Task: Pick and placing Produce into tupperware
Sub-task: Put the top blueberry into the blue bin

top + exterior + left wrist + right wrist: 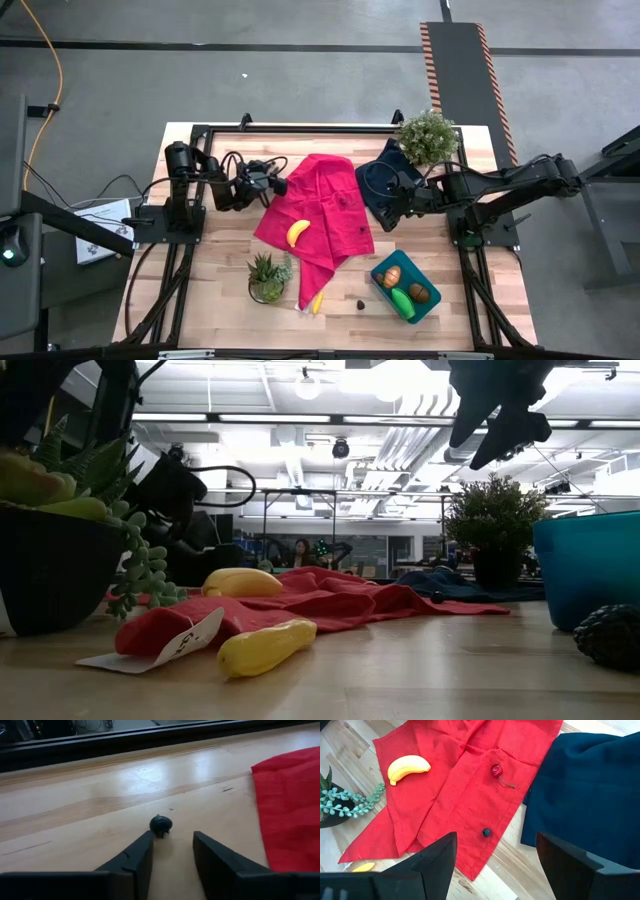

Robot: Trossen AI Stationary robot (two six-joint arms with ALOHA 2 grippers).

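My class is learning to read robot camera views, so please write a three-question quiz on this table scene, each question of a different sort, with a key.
1. True or false: the teal tub already holds three toy pieces.
2. Multiple choice: the banana in the middle of the table lies on
A. the bare wood
B. the red cloth
C. the navy cloth
3. Fill in: the small dark round berry on the wood lies just ahead of the ____ gripper.

Key
1. False: an orange piece, a green piece and two brown pieces lie inside.
2. B
3. left
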